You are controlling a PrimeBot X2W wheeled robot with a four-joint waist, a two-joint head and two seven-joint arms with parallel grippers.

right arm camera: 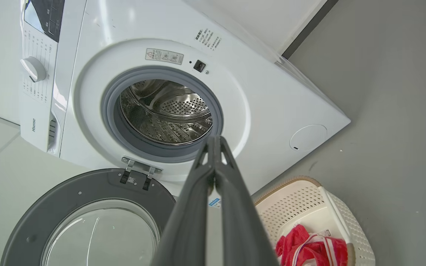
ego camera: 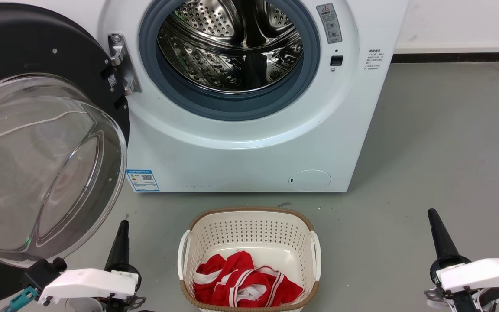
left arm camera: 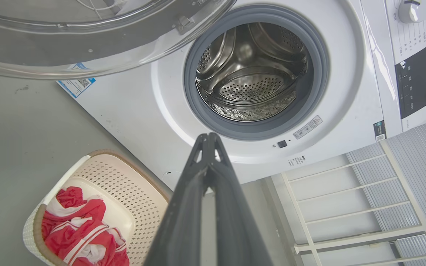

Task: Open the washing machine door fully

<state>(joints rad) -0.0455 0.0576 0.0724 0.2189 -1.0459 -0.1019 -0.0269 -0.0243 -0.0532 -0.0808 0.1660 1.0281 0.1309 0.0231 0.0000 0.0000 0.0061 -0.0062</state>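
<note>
Washing machine door (ego camera: 46, 151) hung swung wide; I judged opening complete (my left gripper (ego camera: 123, 224) and right gripper (ego camera: 432, 213) were pressed together, empty), needing no further push.

Head camera looks down; tilted wrist cameras share drum (right arm camera: 165, 114), washing machine door (right arm camera: 68, 195)

1. Clear way straight into the steel drum (ego camera: 232, 47), mouth unblocked inside its grey rubber ring (ego camera: 232, 110).
2. Blocked on the left by the washing machine door (ego camera: 37, 43), swung out, glass bowl (ego camera: 37, 164) bulging over the floor (ego camera: 158, 208) just beside the left gripper (ego camera: 122, 227).
3. Dead centre, a laundry basket (ego camera: 249, 229) on the floor before the machine (ego camera: 241, 164).
4. Open grey floor around the right gripper (ego camera: 433, 216), well apart from the basket.
</note>
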